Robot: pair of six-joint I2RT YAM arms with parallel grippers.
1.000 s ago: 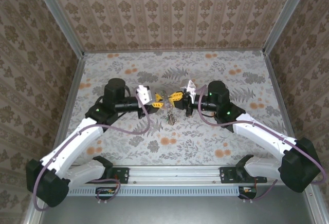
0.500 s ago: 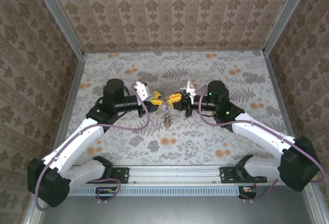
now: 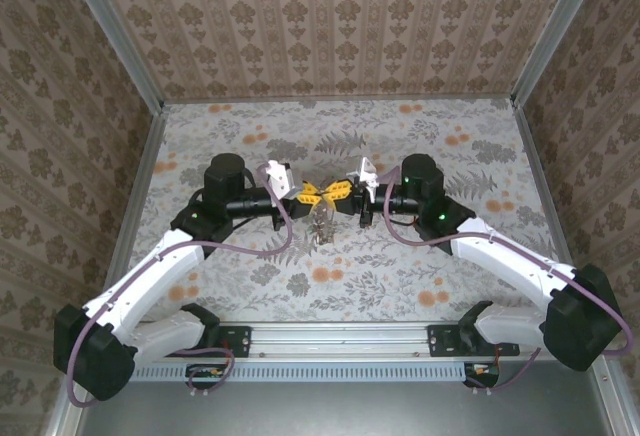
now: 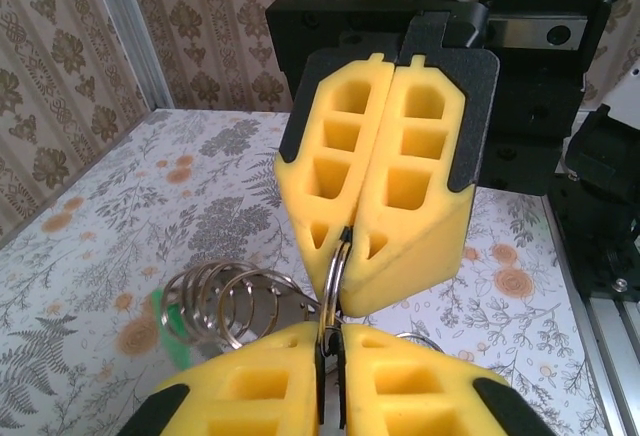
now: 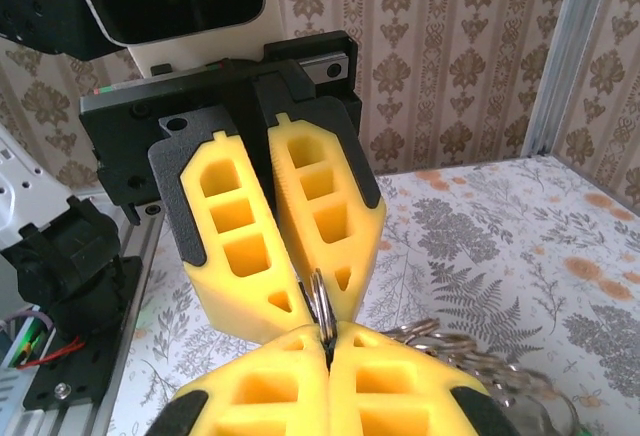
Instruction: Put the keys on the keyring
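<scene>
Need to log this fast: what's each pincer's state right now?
Left pincer: closed, pinching the ring.
Right pincer: closed, pinching the same ring.

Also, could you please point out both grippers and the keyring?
left gripper [image 4: 330, 336], left wrist view, midway between its fingertips.
right gripper [image 5: 327, 338], right wrist view, midway between its fingertips.
keyring [image 4: 336, 274], left wrist view, on the bare arc between both grippers.

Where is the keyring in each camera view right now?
Top external: keyring at centre, just above the hanging bunch of rings.
Left wrist: lower centre, bunch on its left.
Right wrist: lower centre, bunch on its right.
Shared landmark: the bunch of rings.
</scene>
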